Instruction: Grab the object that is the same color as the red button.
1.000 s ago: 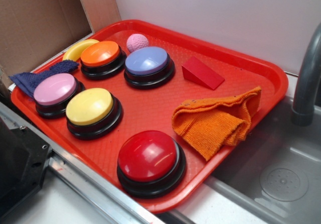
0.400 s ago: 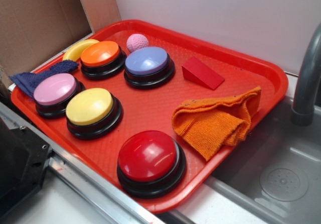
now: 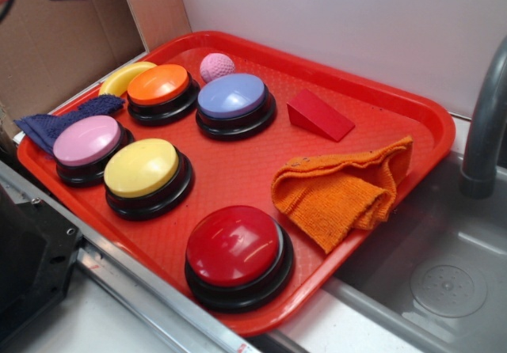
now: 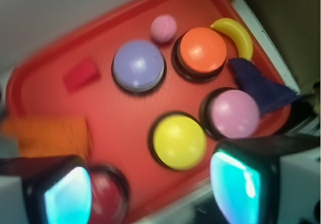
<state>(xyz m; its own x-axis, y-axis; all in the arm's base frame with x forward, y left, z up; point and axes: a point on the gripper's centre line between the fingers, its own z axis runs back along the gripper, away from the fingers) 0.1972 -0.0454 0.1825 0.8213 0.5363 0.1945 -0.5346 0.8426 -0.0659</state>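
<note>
Nearest the exterior camera sat the red button (image 3: 236, 246), with the orange cloth (image 3: 342, 193) beyond it and the red wedge (image 3: 318, 115) farther back on the tray (image 3: 412, 100), right of the purple button (image 3: 232, 96) and apart from everything. The approach would best be made from above, judged so that the fingers straddle the wedge's flat sides rather than its slope, clear of the cloth. The gripper (image 4: 150, 184) was seen spread wide and empty, high over the tray's left side, touching nothing.
</note>
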